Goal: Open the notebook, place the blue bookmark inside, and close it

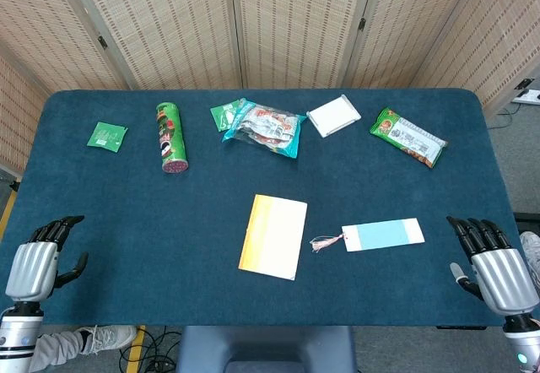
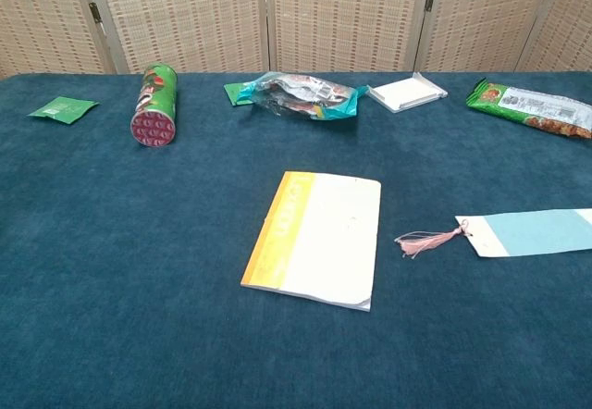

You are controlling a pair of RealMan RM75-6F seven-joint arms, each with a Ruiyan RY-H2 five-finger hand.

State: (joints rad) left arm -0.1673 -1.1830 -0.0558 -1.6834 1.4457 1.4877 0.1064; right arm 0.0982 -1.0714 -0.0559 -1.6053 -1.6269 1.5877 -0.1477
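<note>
Only the head view shows the robot's body. The left hand (image 1: 38,259) has a smooth, silver-grey metallic back and slim black fingers. The right hand (image 1: 494,263) matches it: silver shell, black fingers. Below each sits a pale grey wrist section, which seems to carry a small dark round fitting.

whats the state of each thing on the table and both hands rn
notebook: closed, lying flat
blue bookmark: flat on the table right of the notebook, apart from it, tassel toward it
chip can: lying on its side
snack bags: in a loose pile
long snack packet: lying flat
small green packet: lying flat
white pad: lying flat
left hand: open, holds nothing
right hand: open, holds nothing
</note>
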